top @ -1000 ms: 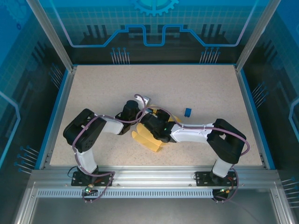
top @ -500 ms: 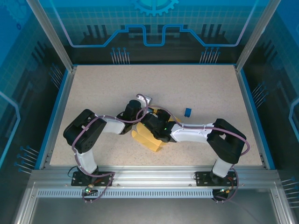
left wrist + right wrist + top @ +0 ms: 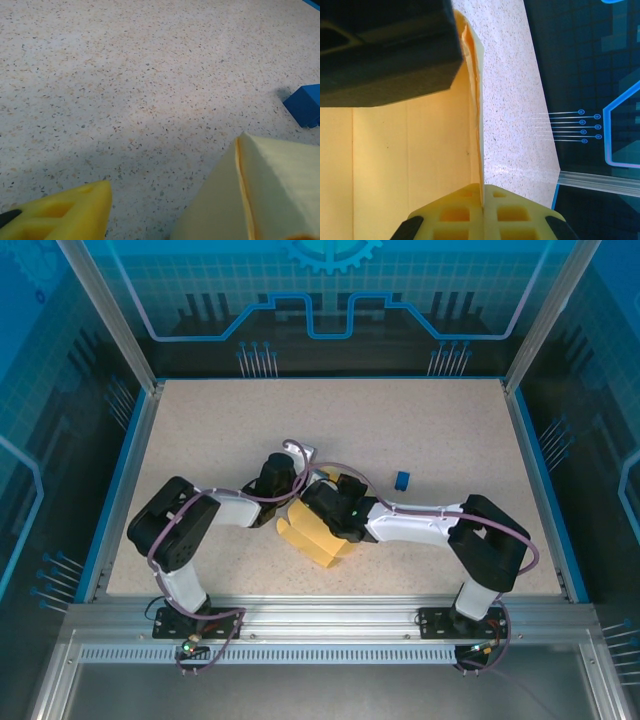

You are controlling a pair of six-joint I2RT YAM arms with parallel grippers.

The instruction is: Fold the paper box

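The paper box sits on the desk, mid-fold, one raised wall clenched in your right pincer, while your left pincer beside it cannot be judged; next, crease that wall upright.

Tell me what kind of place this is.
Probably a robotics lab workcell: a speckled table enclosed by an aluminium frame and blue panels, with the left arm and right arm bolted along its near edge.

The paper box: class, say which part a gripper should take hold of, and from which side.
I'd pinch the paper box by the thin free edge of its raised wall, coming from above to straddle it: that card stands upright, while flat panels hug the table.
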